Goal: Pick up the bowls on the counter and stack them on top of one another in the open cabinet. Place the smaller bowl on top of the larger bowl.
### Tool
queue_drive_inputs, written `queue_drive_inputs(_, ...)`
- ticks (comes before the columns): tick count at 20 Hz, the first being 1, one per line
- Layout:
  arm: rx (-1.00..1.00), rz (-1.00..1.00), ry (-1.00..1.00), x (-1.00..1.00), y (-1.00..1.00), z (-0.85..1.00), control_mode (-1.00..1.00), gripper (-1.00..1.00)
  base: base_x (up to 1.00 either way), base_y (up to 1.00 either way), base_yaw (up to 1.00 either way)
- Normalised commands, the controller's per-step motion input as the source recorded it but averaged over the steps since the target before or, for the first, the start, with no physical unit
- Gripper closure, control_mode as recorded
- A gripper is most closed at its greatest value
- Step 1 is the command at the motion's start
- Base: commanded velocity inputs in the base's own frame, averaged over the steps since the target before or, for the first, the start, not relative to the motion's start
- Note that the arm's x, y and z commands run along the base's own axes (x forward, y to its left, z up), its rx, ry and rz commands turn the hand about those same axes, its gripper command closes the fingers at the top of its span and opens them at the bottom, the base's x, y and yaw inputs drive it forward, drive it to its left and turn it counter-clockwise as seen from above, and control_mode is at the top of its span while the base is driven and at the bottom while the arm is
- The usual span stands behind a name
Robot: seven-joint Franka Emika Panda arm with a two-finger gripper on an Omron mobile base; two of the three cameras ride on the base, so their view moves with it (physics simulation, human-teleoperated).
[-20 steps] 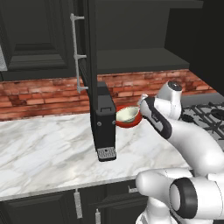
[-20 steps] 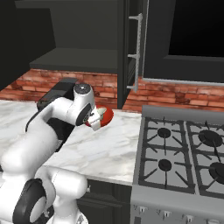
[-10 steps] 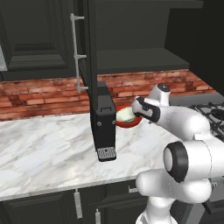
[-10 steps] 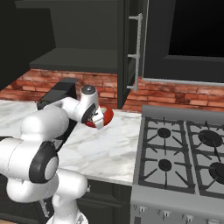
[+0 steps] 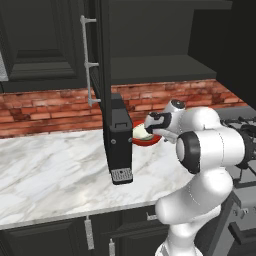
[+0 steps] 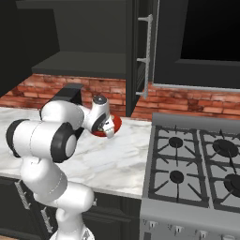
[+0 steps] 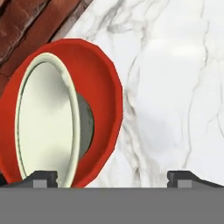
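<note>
The small cream-white bowl (image 7: pixel 43 118) sits inside the wide red bowl (image 7: pixel 103 87), and both rest on the marble counter (image 7: pixel 175 87) by the brick wall. My gripper (image 7: pixel 113 178) is open right in front of them. Its left fingertip (image 7: pixel 41 177) is below the cream bowl's rim and its right fingertip is over bare marble. From the left base the red bowl (image 5: pixel 150 140) and cream bowl (image 5: pixel 140 132) lie just beyond the gripper (image 5: pixel 150 129). From the right base the arm hides most of the red bowl (image 6: pixel 115 125). The open cabinet's shelf (image 5: pixel 160 67) is above.
The cabinet door (image 5: pixel 104 60), edge-on with its silver bar handle (image 5: pixel 87 65), hangs above the counter left of the bowls. A black boxy object (image 5: pixel 118 142) stands next to them. The stovetop (image 6: pixel 197 159) lies to the right, and bare marble (image 5: pixel 50 170) stretches to the left.
The arm has raised its elbow and swung the hand left toward the bowls, now close over them. The bowls have not moved.
</note>
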Motion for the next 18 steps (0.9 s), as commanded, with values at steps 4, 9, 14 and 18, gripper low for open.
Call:
queue_drive_inputs(4, 0.00, 0.00, 0.00, 0.44, 0.00, -0.42, -1.00, -1.00, 0.00, 0.00, 0.00)
queue_drive_inputs(9, 0.00, 0.00, 0.00, 0.45, 0.00, -0.38, -1.00, -1.00, 0.00, 0.00, 0.00)
queue_drive_inputs(14, 0.00, 0.00, 0.00, 0.52, 0.00, -0.32, -1.00, -1.00, 0.00, 0.00, 0.00)
queue_drive_inputs(18, -0.02, 0.00, 0.00, 0.32, 0.03, -0.33, -1.00, -1.00, 0.00, 0.00, 0.00)
